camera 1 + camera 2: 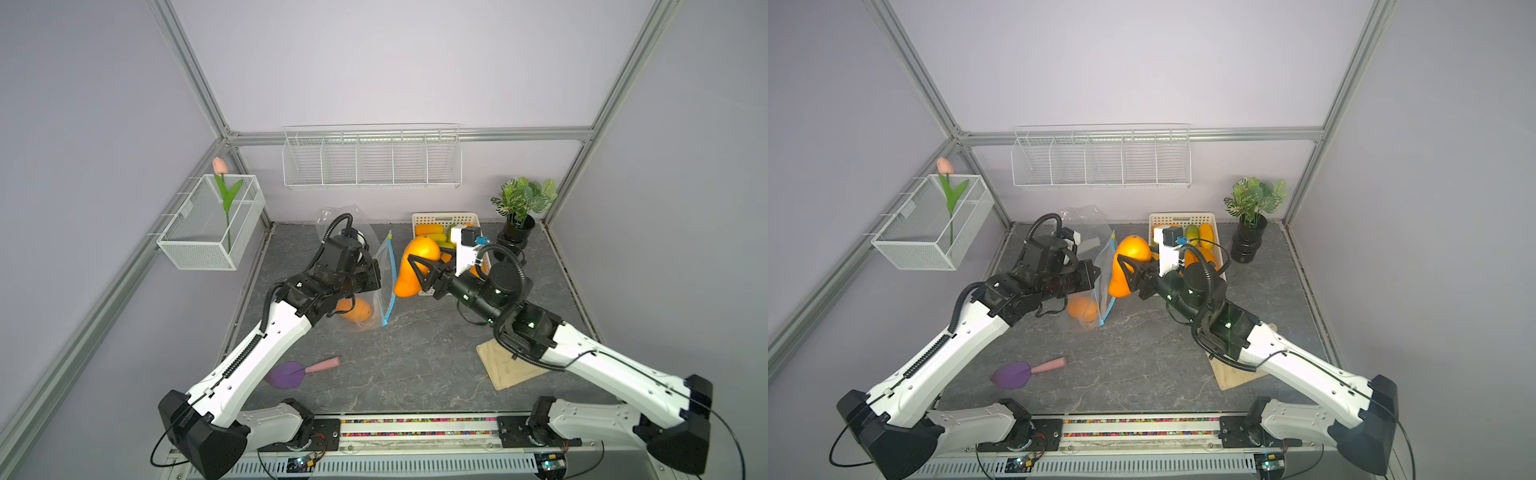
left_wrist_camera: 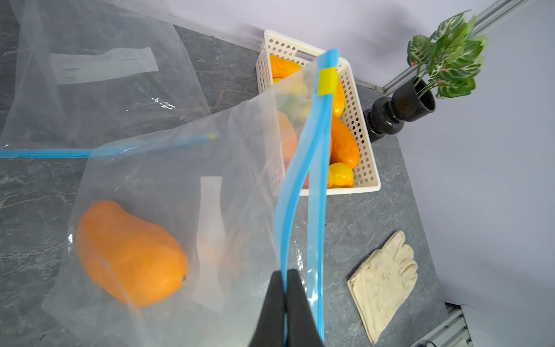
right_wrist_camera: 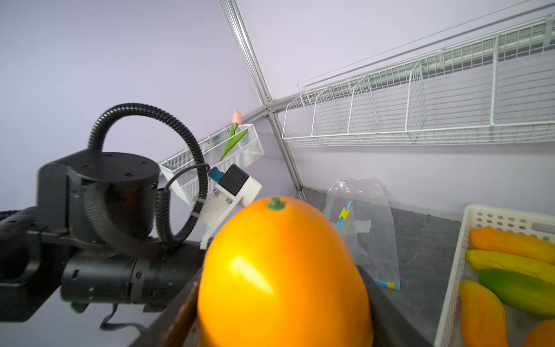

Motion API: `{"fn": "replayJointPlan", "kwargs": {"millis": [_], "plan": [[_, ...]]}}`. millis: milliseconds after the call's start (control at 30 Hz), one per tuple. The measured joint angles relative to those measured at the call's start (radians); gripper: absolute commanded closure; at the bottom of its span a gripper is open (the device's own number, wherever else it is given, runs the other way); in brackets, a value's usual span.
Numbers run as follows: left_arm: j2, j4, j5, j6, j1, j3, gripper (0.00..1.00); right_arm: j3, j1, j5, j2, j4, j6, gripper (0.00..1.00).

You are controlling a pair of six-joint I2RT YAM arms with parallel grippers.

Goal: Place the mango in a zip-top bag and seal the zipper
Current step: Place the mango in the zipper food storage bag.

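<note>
My right gripper [image 1: 415, 272] is shut on a big glossy orange mango [image 1: 417, 266], held in the air, stem end towards the back; the right wrist view shows the mango [image 3: 282, 270] filling the space between the jaws. Just left of it hangs a clear zip-top bag [image 1: 384, 286] with a blue zipper [image 2: 303, 180] and yellow slider [image 2: 327, 81]. My left gripper [image 2: 285, 276] is shut on one zipper strip, and the other strip stands apart from it. Another orange mango [image 2: 129, 252] lies inside the bag.
A second clear bag [image 2: 90, 75] lies flat at the back left. A white perforated basket [image 1: 444, 218] of mangoes sits behind the right arm, with a potted plant [image 1: 519, 208] to its right. A cream glove [image 2: 384, 279] and a purple scoop [image 1: 291, 372] lie nearer the front.
</note>
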Motion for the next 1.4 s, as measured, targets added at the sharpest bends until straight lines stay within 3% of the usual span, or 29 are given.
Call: {"fn": "replayJointPlan", "kwargs": {"millis": [200, 500, 867, 1100, 1300, 1400], "plan": [[-0.003, -0.002, 0.009, 0.001, 0.000, 0.049, 1.00, 0.003, 0.000, 0.050, 0.180, 0.203, -0.030, 0.70], [-0.036, -0.033, -0.024, 0.001, 0.014, 0.050, 1.00, -0.024, 0.000, 0.086, 0.256, 0.368, -0.069, 0.68], [-0.050, -0.045, -0.018, 0.002, 0.013, 0.050, 1.00, -0.042, 0.015, 0.259, 0.294, 0.374, -0.198, 0.66], [-0.048, -0.045, -0.017, 0.002, 0.018, 0.050, 1.00, -0.042, 0.045, 0.209, 0.294, 0.370, -0.216, 0.53], [-0.047, -0.039, -0.002, 0.001, 0.027, 0.050, 1.00, -0.054, 0.058, 0.173, 0.304, 0.386, -0.168, 0.20], [-0.047, -0.037, 0.012, 0.000, 0.034, 0.049, 1.00, -0.069, 0.051, 0.160, 0.306, 0.388, -0.140, 0.24]]}}
